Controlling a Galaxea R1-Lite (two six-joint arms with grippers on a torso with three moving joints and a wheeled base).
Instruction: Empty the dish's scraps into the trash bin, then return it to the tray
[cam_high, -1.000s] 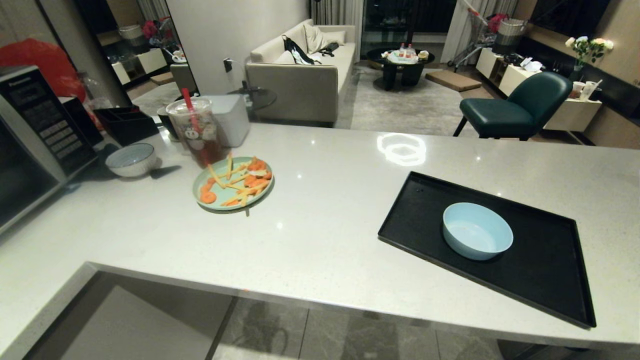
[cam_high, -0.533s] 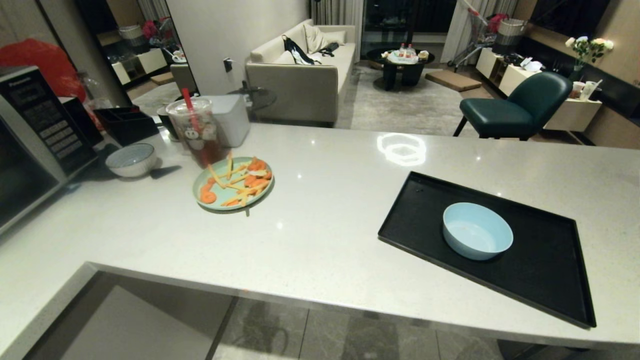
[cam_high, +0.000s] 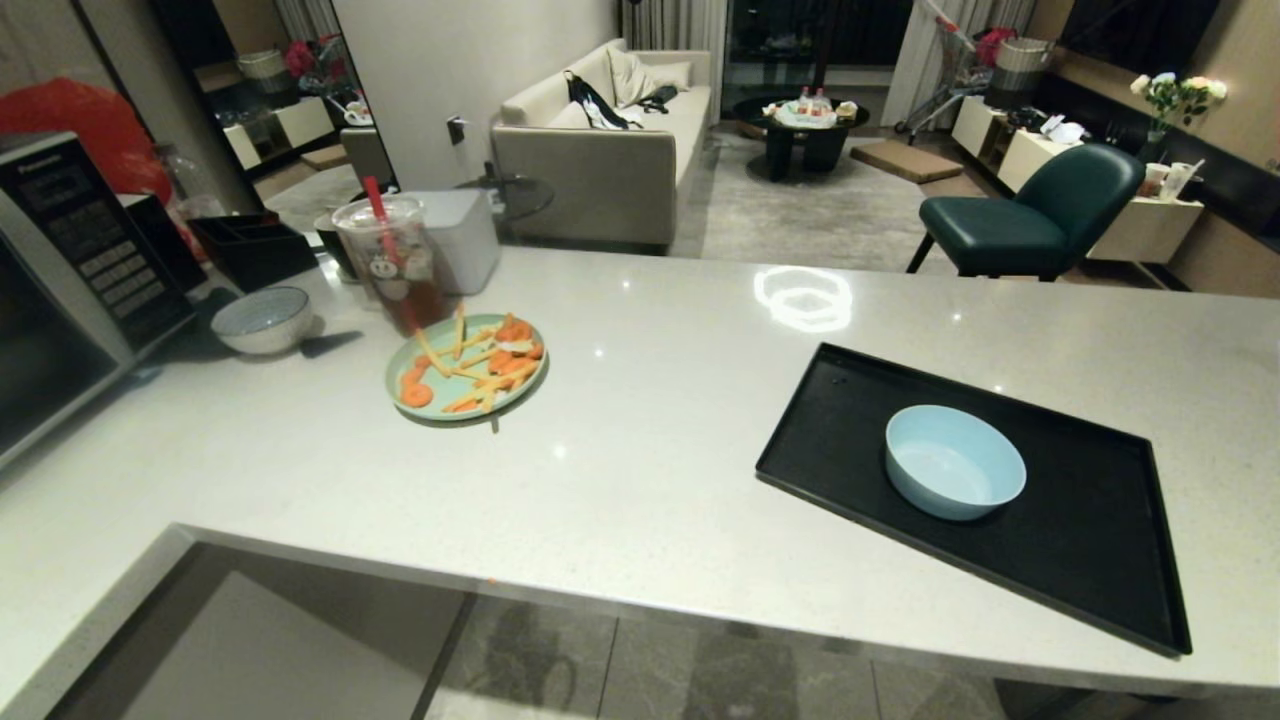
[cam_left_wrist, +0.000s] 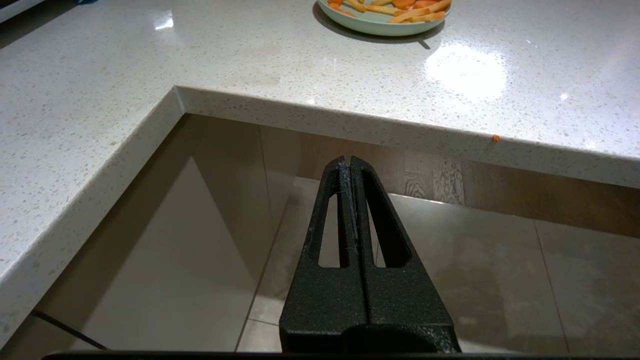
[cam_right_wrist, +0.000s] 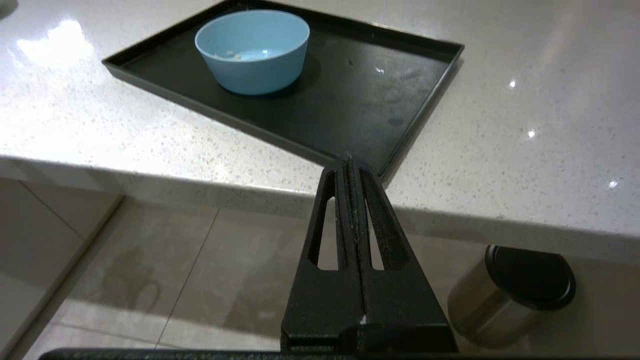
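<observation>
The dish (cam_high: 955, 462), a small light-blue bowl, stands upright on the black tray (cam_high: 1090, 540) at the right of the counter. In the right wrist view the dish (cam_right_wrist: 252, 50) holds only a few tiny crumbs; the scraps are out of view. The trash bin (cam_right_wrist: 510, 295), a steel cylinder with a black round top, stands on the floor below the counter edge. My right gripper (cam_right_wrist: 348, 161) is shut and empty, above counter height in front of the tray's (cam_right_wrist: 360, 100) near corner. My left gripper (cam_left_wrist: 348, 159) is shut and empty, above counter height on the near side of the counter's inner corner. Neither arm shows in the head view.
A mint-green plate (cam_high: 432, 392) with orange and yellow food strips lies left of centre. Behind it stands a lidded drink cup (cam_high: 392, 262), with a grey-white bowl (cam_high: 262, 320) and a microwave (cam_high: 60, 290) further left. A tiny orange crumb (cam_left_wrist: 495, 138) sits on the counter edge.
</observation>
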